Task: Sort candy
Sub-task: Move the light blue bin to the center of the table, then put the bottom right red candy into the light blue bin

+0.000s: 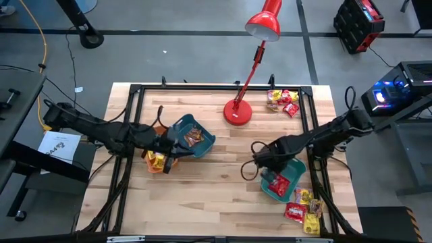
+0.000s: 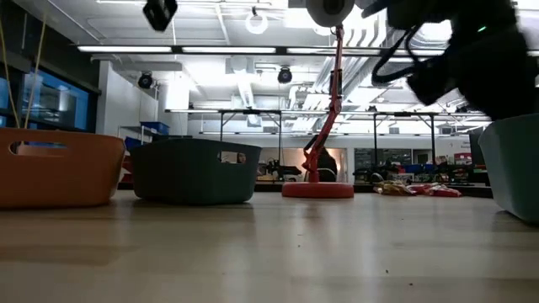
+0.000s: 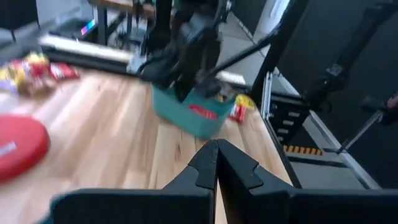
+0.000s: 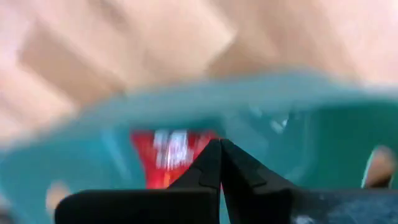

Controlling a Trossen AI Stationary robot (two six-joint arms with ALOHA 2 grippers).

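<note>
Wrapped candy lies in two loose piles: one at the table's far right [image 1: 282,101] and one at its near right [image 1: 304,213]. An orange bin [image 1: 158,162] holds yellow packets. The teal bin beside it [image 1: 194,137] holds brown-orange ones. A second teal bin [image 1: 283,179] holds red packets [image 4: 168,155]. My left gripper [image 1: 167,144] [image 3: 217,160] is shut and empty, high above the left teal bin's near edge. My right gripper [image 1: 262,162] [image 4: 219,159] is shut and empty, just above the right teal bin's left rim.
A red desk lamp stands on its round base [image 1: 237,113] at the table's far middle, its head [image 1: 262,25] reaching past the far edge. Bare wood lies between the two teal bins [image 1: 229,169]. Black frame rails [image 1: 312,128] run along the table's sides.
</note>
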